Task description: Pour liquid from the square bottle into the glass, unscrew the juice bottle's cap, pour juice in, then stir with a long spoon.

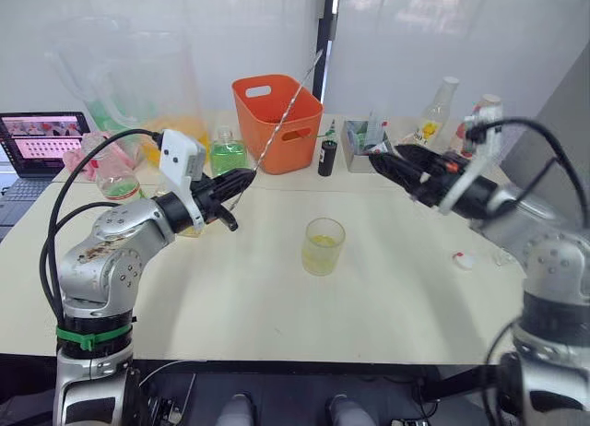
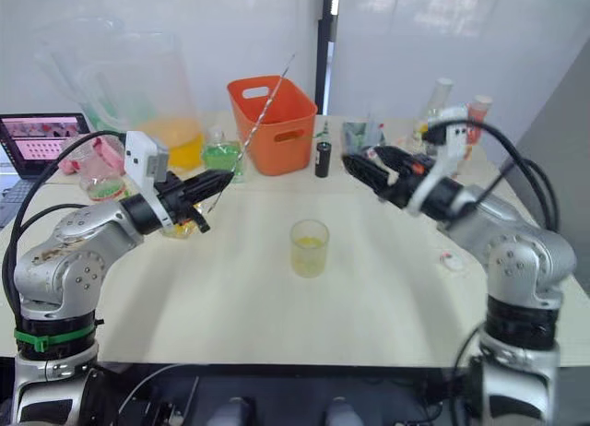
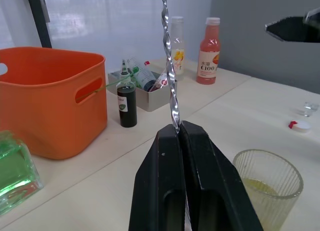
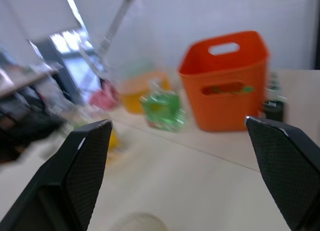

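An orange basket [image 1: 277, 122] stands near a small dark bottle.

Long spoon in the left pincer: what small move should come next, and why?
Probably bring the long spoon's upper end and the open right pincer together, so the right can take it and the left let go. The spoon is clamped but points up and away, and the glass already holds yellowish liquid.

Glass [image 1: 323, 246] before basket [image 1: 277, 122], between both arms.

A pale table [image 1: 230, 297] carries a ribbed glass [image 1: 323, 246] of yellow liquid near its middle. Along the far edge stand an orange basket [image 1: 277, 122], a green square bottle [image 1: 228, 152], a small dark bottle [image 1: 327, 155] and a laptop [image 1: 37, 149] at the left corner.
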### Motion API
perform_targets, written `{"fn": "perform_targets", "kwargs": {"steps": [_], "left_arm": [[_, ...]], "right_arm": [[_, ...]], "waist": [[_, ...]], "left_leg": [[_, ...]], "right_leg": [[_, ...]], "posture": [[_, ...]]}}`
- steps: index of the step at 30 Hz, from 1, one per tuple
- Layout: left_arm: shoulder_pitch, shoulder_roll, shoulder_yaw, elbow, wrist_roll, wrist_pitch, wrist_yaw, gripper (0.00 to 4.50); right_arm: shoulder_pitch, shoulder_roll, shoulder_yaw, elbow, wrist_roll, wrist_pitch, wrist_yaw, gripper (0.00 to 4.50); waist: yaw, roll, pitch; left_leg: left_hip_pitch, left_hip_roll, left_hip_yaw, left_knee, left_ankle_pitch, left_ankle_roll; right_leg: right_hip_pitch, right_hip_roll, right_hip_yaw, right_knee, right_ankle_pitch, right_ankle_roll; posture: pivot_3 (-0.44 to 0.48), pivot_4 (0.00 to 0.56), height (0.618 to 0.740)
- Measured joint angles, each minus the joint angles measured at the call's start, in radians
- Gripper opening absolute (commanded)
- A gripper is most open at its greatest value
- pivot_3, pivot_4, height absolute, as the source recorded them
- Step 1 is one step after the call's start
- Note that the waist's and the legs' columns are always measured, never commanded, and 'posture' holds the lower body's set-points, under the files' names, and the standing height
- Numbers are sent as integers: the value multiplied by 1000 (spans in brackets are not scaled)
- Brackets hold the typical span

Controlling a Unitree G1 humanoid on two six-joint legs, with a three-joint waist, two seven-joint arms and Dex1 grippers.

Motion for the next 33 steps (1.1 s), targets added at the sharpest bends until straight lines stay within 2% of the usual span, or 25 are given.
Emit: {"fn": "perform_targets", "kwargs": {"steps": [7, 19, 20, 22, 31, 33], "left_arm": [[-48, -3, -108, 4, 51, -54, -5, 20], [-35, 7, -175, 3, 87, -110, -46, 20], [-32, 7, -178, 0, 87, -111, -50, 0], [-29, 7, -179, 0, 87, -111, -51, 0], [-11, 9, -183, 0, 100, -112, -52, 0], [-9, 9, -185, 0, 101, -112, -52, 0]], "right_arm": [[-74, 258, -51, 81, 219, 9, -320, 4500], [-120, 360, -9, 115, 220, -38, -483, 4500], [-122, 368, -10, 124, 219, -56, -494, 4085], [-122, 369, -10, 132, 218, -64, -499, 3691], [-122, 365, -2, 140, 198, -104, -511, 573], [-122, 364, 7, 140, 191, -104, -510, 11]], "waist": [[0, 0, 0], [-13, 1, 0], [-14, 1, 0], [-14, 1, 0], [-22, 1, 0], [-23, 1, 0]], "left_leg": [[-1, 0, -1, 0, 0, 0], [-1, 0, -1, 0, 0, 0], [-1, 0, -1, 0, 0, 0], [-1, 0, -1, 0, 0, 0], [-1, 0, -1, -1, 0, 0], [-1, 0, -1, -1, 0, 0]], "right_leg": [[0, 0, 0, 0, 0, -1], [-3, 0, 0, 5, -1, -2], [-3, 0, -1, 6, -2, -2], [-3, 0, 0, 6, -2, -2], [-4, 1, 0, 7, -2, -3], [-4, 1, 0, 7, -2, -3]], "posture": [[0, 150, 740], [0, 150, 740], [0, 150, 740], [0, 150, 740], [0, 150, 740], [0, 150, 740]]}}
